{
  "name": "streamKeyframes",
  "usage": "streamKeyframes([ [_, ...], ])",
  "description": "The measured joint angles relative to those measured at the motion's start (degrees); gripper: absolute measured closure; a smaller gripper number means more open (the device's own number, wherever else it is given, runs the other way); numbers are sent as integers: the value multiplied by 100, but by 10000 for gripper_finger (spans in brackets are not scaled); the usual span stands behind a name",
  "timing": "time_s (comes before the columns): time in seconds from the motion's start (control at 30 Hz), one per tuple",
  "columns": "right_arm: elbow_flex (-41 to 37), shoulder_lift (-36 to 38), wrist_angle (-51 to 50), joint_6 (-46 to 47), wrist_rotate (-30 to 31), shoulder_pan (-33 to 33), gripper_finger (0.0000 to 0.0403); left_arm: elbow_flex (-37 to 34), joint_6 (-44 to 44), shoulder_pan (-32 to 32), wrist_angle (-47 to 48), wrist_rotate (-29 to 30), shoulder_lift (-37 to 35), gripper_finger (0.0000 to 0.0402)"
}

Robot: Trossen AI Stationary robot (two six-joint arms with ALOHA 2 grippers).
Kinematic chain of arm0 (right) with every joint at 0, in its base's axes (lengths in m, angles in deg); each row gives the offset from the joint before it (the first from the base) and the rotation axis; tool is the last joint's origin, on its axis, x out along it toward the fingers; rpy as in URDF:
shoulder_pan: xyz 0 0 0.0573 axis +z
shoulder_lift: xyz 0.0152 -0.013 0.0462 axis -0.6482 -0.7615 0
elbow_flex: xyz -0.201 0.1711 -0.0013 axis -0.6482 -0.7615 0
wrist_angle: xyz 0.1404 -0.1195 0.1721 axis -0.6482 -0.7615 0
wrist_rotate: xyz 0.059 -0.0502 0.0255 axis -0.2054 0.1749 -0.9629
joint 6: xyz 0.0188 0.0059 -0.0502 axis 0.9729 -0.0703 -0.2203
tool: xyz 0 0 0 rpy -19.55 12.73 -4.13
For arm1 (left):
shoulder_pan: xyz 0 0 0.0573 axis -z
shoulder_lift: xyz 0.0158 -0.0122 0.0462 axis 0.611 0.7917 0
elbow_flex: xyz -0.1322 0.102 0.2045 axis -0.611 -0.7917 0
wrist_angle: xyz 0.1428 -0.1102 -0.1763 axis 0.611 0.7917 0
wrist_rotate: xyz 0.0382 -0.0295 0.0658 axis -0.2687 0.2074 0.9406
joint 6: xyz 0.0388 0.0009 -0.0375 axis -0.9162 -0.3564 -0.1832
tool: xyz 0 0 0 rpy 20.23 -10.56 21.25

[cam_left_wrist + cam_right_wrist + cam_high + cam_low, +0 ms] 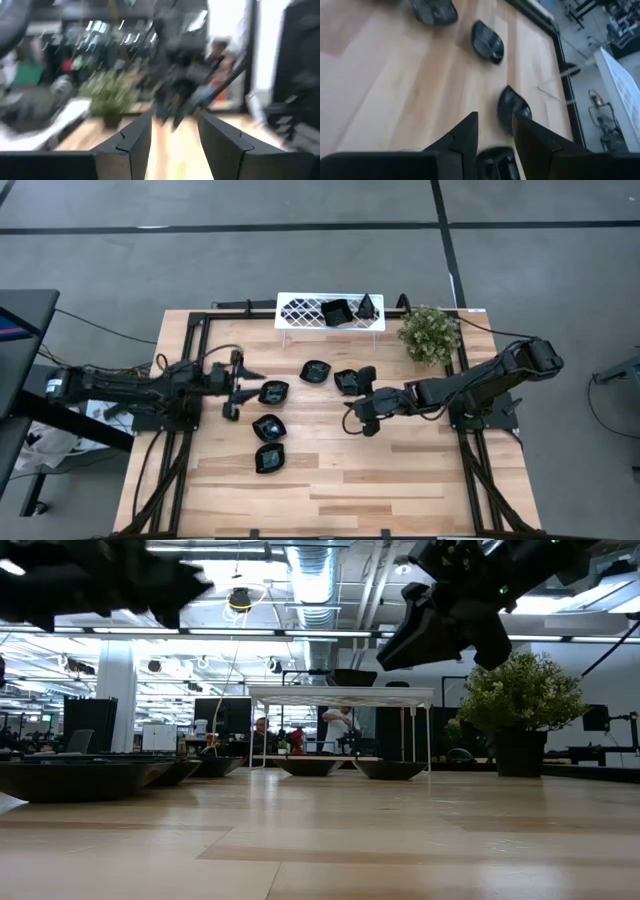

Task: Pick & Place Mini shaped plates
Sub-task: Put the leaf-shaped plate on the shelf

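On the pale wooden table (pixel 400 470) five small glossy black dishes (pixel 268 459) lie loose, two more in the white lattice tray (pixel 300 311). Both grippers, left (pixel 237 385) and right (pixel 362 418), hover open and empty. The dishes look light, stiff and slippery (likely chippable); pinch a rim.
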Motion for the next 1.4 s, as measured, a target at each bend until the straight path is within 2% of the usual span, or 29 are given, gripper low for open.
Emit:
streamKeyframes([
  [0.17,0,314,-575,13,-262,-445,288,762,33,-763,2183,25,80,238],
  [0.27,-2,423,-566,27,-1283,-921,288,1010,34,-1022,2741,-43,217,238],
  [0.37,-2,431,-495,29,-2487,-1402,288,1055,-173,-1180,3033,-547,393,238],
  [0.43,0,316,-383,41,-2987,-1650,288,1055,-284,-1257,3251,-983,538,238],
  [0.5,-8,147,-279,44,-3175,-1806,288,1055,-387,-1283,3335,-1161,714,238],
  [0.73,8,-578,491,-94,-3168,-1812,288,1055,-370,-1284,3262,-1065,1295,238],
  [0.97,85,-685,227,263,-2122,-1819,288,1055,255,-1285,3156,-1039,1438,238],
  [1.1,85,-674,43,628,-1932,-1819,288,1051,606,-1199,3164,-1009,1483,238],
  [1.27,85,-674,-14,1073,-1930,-1783,288,1050,781,-749,3188,-112,1672,238],
  [1.4,85,-674,-21,1248,-1931,-1633,288,1050,603,-344,3204,245,2030,238],
])
